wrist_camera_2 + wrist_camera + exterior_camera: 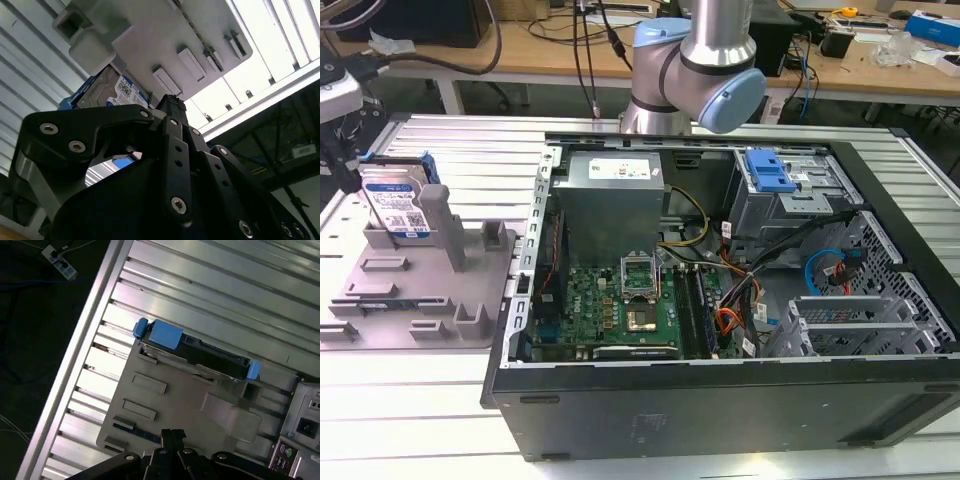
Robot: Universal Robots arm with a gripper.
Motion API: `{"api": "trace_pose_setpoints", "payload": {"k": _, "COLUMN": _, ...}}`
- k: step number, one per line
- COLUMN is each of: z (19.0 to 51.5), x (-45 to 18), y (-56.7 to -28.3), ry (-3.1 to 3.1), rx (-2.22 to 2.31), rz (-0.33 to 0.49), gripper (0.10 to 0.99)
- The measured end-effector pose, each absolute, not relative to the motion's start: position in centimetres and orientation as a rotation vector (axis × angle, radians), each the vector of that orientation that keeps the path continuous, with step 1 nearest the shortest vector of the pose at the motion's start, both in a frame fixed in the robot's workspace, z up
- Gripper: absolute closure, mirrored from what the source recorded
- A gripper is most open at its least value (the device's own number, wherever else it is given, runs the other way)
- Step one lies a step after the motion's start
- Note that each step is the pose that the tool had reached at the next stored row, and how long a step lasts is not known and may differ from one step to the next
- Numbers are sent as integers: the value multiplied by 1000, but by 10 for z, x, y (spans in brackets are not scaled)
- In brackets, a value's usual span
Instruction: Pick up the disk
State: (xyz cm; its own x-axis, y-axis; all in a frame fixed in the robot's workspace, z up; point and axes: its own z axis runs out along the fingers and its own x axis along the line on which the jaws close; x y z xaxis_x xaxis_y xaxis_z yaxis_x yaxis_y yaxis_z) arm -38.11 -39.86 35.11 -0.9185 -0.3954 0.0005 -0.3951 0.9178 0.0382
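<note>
The disk point(398, 205) stands upright on edge in a slot of the grey fixture point(470, 290) at the exterior view's left, its white-and-blue label facing the camera. In the first wrist view the disk point(210, 359) is seen edge-on from above, with blue rails at both ends. My gripper point(172, 434) hovers over the near part of the fixture point(175, 400), short of the disk, with the black fingers pressed together and nothing between them. In the second wrist view the fingertips point(170, 106) point past the disk's label point(120, 90), at the fixture's edge beside it. The gripper point(334, 150) sits at the exterior view's left edge.
An open computer case point(720, 280) lies just to the exterior view's right of the fixture, with a blue bracket point(767, 170) inside. Its rear corner point(300, 425) is close to the fixture. The slatted table's edge point(85, 355) runs beside the fixture, with floor beyond.
</note>
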Motion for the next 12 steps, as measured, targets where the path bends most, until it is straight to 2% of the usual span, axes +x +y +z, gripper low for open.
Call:
{"api": "trace_pose_setpoints", "payload": {"k": 8, "z": 351, "x": -381, "y": -399, "ry": -3004, "rx": 878, "rz": -57, "gripper": 973}}
{"api": "trace_pose_setpoints", "payload": {"k": 12, "z": 351, "x": -381, "y": -399, "ry": -2959, "rx": 1015, "rz": -56, "gripper": 729}}
